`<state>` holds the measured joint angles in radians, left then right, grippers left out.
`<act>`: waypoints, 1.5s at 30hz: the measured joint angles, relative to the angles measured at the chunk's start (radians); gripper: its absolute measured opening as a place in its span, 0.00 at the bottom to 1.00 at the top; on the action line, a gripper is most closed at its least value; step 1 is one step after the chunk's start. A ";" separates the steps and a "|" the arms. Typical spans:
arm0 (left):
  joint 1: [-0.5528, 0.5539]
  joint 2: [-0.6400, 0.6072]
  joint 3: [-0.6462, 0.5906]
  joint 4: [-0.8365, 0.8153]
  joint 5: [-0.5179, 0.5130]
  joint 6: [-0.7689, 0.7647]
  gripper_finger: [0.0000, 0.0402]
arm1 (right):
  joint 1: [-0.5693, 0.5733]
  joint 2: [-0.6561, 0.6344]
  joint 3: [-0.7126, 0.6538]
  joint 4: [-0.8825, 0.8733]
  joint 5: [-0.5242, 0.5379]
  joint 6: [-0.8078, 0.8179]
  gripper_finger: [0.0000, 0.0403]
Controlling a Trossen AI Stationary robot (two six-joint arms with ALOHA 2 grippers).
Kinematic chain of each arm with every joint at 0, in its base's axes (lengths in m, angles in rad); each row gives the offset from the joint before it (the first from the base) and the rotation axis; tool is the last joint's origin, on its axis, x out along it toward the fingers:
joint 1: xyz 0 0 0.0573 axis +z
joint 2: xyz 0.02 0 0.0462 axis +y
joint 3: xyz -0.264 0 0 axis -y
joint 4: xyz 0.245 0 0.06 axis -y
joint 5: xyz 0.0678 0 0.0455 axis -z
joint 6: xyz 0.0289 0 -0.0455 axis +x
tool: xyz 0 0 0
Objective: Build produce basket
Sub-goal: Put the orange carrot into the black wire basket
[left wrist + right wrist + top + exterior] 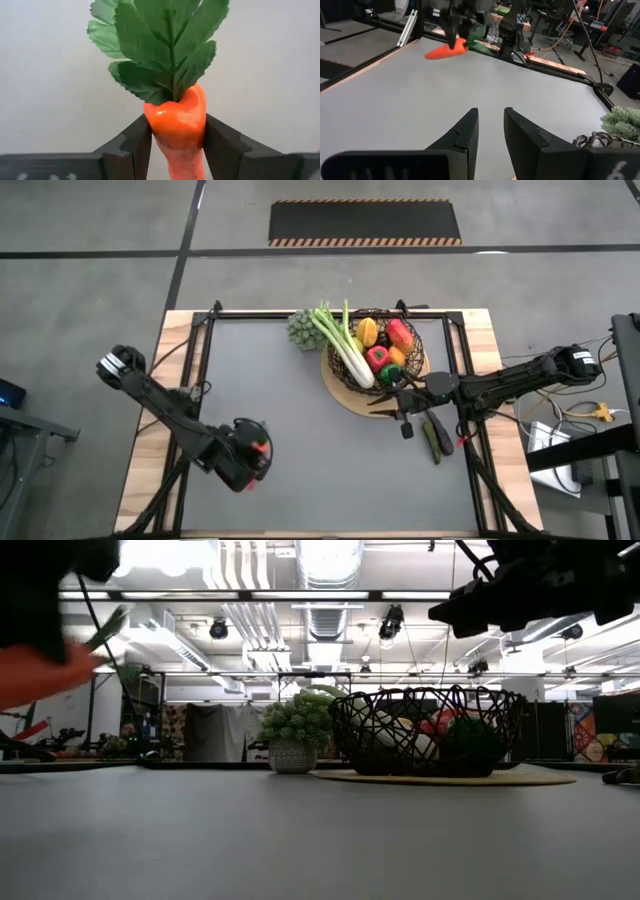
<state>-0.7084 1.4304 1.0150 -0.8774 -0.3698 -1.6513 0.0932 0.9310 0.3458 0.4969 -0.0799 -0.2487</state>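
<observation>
Orange plastic fills the left gripper: its two dark fingers press on either side of the thick top of a toy carrot with a spray of green fabric leaves. In the right wrist view this carrot hangs level, clear of the grey tabletop, its leaves pointing toward the table's far edge. From overhead the left gripper sits over the near left part of the table, well apart from the basket.

The right gripper hovers beside the near edge of the round tan mat. Its fingers stand narrowly apart with nothing between them, only bare table showing through the gap. Just beside it on the table lies a dark green, cucumber-like piece, with a dark purple piece next to it.

The round bowl-shaped basket of dark brown wire mesh stands on the mat at the far right of the table. Inside it lie a green-white leek-like stalk, a red piece, a yellow piece, an orange-red piece and a green piece. A small pale green bushy plant in a pot stands just beside the basket, off the mat.
</observation>
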 joint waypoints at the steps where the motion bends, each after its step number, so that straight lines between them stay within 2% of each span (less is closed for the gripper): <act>1: 0.007 -0.008 0.004 0.020 -0.044 0.042 0.33 | 0.000 0.000 0.000 0.000 0.001 0.007 0.20; 5: 0.046 -0.027 0.011 0.115 -0.179 0.244 0.33 | 0.000 0.000 0.000 0.008 0.002 0.043 0.22; 9: 0.098 -0.029 0.013 0.254 -0.247 0.502 0.33 | 0.000 0.000 0.000 0.011 0.002 0.088 0.29; 18: 0.224 -0.028 0.001 0.692 -0.256 1.197 0.33 | 0.000 0.013 0.000 0.085 0.005 0.171 0.53; 22: 0.269 -0.028 -0.006 0.833 -0.242 1.419 0.33 | 0.000 0.057 0.000 0.160 0.005 0.204 0.63; 27: 0.323 -0.027 -0.007 0.897 -0.235 1.556 0.33 | 0.000 0.142 0.013 0.245 0.005 0.246 0.70; 31: 0.364 -0.008 -0.008 0.938 -0.222 1.621 0.33 | 0.000 0.210 0.062 0.249 0.005 0.268 0.73; 37: 0.411 0.052 -0.008 1.097 -0.156 1.702 0.33 | 0.000 0.297 0.147 0.248 0.008 0.275 0.71; 45: 0.441 0.101 -0.006 1.231 -0.138 1.747 0.33 | 0.000 0.358 0.215 0.237 0.016 0.238 0.66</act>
<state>-0.2678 1.5311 1.0092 0.3540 -0.5079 0.0956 0.0929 1.2891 0.5607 0.7341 -0.0638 -0.0104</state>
